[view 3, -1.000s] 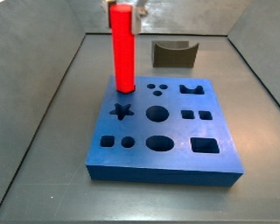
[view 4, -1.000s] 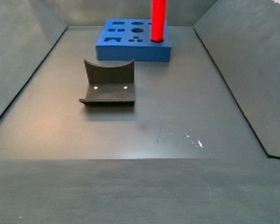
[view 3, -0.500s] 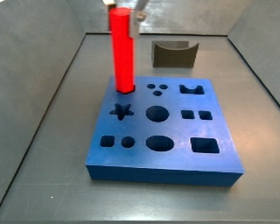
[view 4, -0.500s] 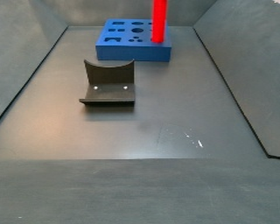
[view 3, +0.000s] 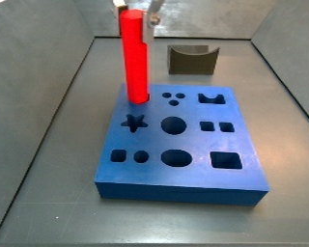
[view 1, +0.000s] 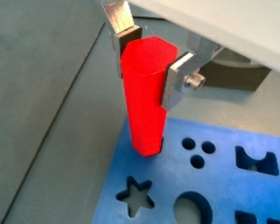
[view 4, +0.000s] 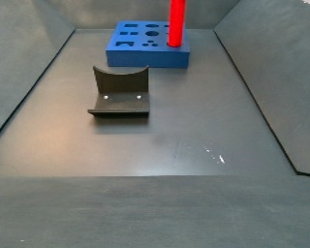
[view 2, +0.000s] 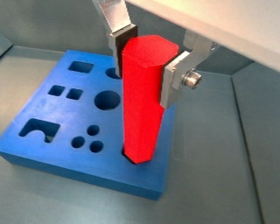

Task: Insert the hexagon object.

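Wrist view: gripper (view 1: pixel 152 54) is clamping the top of the hexagon object (view 1: pixel 143 101), a silver finger (view 1: pixel 181 73) pressing on each side. The rod is standing upright, its lower end meeting the blue block (view 1: pixel 224 197) at the corner above the star hole (view 1: pixel 136 195). Whether the tip is sitting inside a hole cannot be told.

Wrist view: gripper (view 2: pixel 149 54) is gripping the hexagon object (view 2: pixel 143 101) between its fingers (view 2: pixel 174 80). The rod's lower end is resting at the edge of the blue block (view 2: pixel 55 131), well apart from the round hole (view 2: pixel 108 101).

Side view: gripper (view 3: pixel 135 13) is hanging at 12 o'clock, holding the hexagon object (view 3: pixel 135 60) vertical. Its foot is touching the blue block (view 3: pixel 183 182) at the 10 o'clock corner, just beyond the star hole (view 3: pixel 134 123). The fixture (view 3: pixel 192 58) is standing behind, at 1 o'clock.

Side view: the hexagon object (view 4: pixel 176 23) is rising from the blue block (view 4: pixel 150 41) at 12 o'clock, its top cut off by the frame; the gripper is lying out of sight. The fixture (view 4: pixel 120 92) is sitting near centre, apart from the block.
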